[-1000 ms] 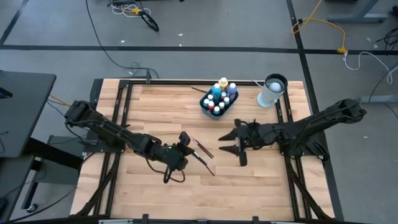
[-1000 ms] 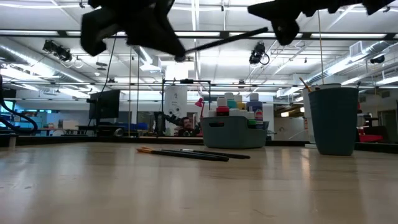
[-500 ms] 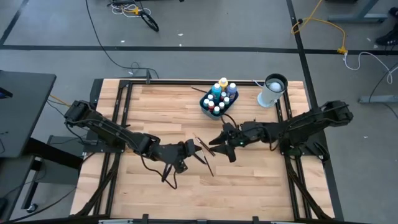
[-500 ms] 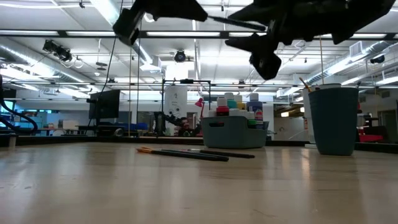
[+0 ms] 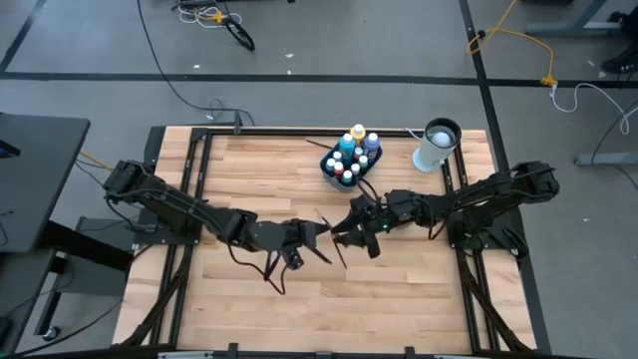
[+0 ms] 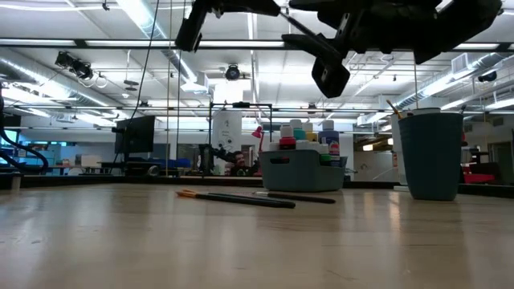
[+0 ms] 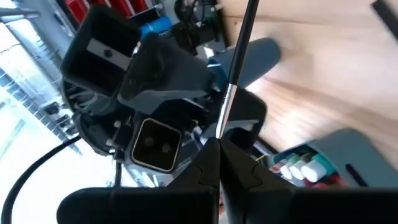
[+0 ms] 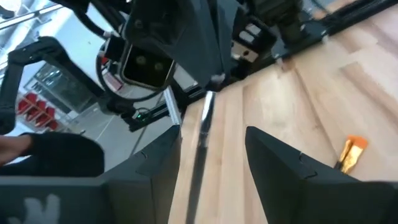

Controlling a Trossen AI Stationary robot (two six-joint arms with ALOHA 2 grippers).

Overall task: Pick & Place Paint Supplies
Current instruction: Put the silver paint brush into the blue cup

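Note:
My left gripper (image 5: 302, 237) is shut on a thin dark brush (image 7: 231, 93) high above the table's middle. My right gripper (image 5: 351, 231) faces it, open; its two fingers (image 8: 280, 165) stand on either side of the brush's free end (image 8: 202, 140) without touching it. Two more brushes (image 6: 241, 198) lie flat on the table under the grippers, one with orange bristles (image 8: 348, 152). Several paint bottles stand in a grey bin (image 5: 351, 162) at the far middle. My left gripper pinches the brush between its two fingertips (image 7: 214, 163), at the bristle end just beyond the metal ferrule (image 7: 227, 106). The brush runs straight on from the fingers toward the right gripper. It is lifted clear of the table.
A tall white cylinder with a dark top (image 5: 436, 145) stands at the far right, to the right of the bin (image 6: 301, 172). Bare wood lies to the near side and the far left. The room beyond the table shows in the low view.
My left gripper has risen and gone a little toward the table's right edge with the brush. My right gripper has gone toward the table's left edge, to the left gripper, and its open fingers now stand on either side of the brush's free end.

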